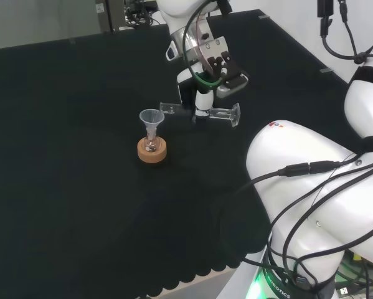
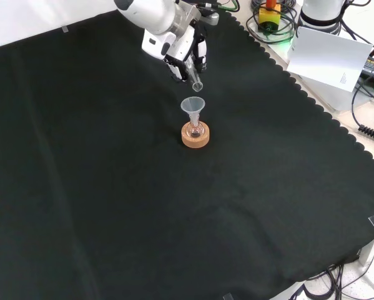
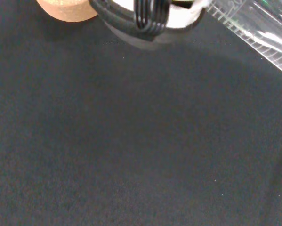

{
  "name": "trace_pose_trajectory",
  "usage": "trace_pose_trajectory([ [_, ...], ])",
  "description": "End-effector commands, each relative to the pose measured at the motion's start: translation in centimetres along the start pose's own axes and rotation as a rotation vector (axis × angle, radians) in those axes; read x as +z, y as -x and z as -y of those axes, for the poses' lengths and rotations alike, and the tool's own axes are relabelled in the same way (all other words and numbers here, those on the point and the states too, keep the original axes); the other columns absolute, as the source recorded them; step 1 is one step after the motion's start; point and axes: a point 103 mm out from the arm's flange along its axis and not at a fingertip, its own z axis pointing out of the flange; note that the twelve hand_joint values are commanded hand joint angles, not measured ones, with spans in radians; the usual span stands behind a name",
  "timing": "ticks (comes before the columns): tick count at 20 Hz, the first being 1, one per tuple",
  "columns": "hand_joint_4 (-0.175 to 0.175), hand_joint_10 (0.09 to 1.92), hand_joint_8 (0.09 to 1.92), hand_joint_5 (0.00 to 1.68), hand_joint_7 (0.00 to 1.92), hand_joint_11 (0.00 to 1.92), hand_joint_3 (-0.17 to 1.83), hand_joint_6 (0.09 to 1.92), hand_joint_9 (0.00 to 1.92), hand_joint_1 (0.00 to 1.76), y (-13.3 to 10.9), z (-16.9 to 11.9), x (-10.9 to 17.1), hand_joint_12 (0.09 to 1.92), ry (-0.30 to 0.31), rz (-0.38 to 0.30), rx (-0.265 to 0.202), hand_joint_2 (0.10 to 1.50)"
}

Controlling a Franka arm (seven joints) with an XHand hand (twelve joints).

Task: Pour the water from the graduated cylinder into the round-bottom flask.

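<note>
My hand (image 1: 202, 93) is curled round the graduated cylinder (image 1: 220, 113), tipped flat, mouth just beside the funnel (image 1: 151, 118) in the round-bottom flask (image 1: 151, 145); next I judge it must tilt further over the funnel's rim.

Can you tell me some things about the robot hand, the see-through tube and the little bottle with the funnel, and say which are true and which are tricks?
1. The black and white hand holds the clear graduated cylinder tipped over almost flat. True.
2. A clear plastic funnel sits in the neck of the small round-bottom glass flask. True.
3. The flask stands on a red ribbed ring. False: it stands on a tan cork ring.
4. The cylinder stands upright on the black cloth. False: the hand carries it above the cloth.
5. In the front view, the cylinder's open mouth is just above the funnel. True.
</note>
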Motion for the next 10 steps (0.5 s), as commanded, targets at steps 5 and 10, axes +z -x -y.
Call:
trace_pose_trajectory([
  [5,-0.175,0.09,0.10,1.41,1.50,1.38,-0.02,0.23,1.72,1.32,-0.3,-0.4,-1.0,0.63,-0.044,0.038,0.029,0.96],
  [10,-0.175,0.09,0.10,1.41,1.51,1.38,-0.02,0.23,1.72,1.32,-0.6,-0.4,-1.6,0.63,-0.095,0.070,0.048,0.96],
])
